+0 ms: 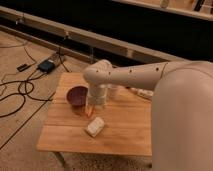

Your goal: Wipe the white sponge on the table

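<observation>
Cream-white rectangular soft sponge (95, 126) lies on the light-wood plank bench (125, 132); the gripper (95, 104) hangs just far of it, partly open, empty.

We see a small light-wood table (125, 137) with a plank-grained top, standing on thin legs. Five things rest on it. A dark purple bowl (76, 96) sits towards the far left. Just beside the bowl, on its right, lies a small orange carrot (90, 111). In front of the carrot, nearer the front edge and apart from it, a cream-white sponge (95, 126) lies flat at a slant. A white cup (113, 91) stands further back, partly hidden by the arm. A pale object at the far right edge is too unclear for us to name. The gripper (96, 102) hangs over the tabletop right above the carrot, fingers spread, not touching the sponge.
</observation>
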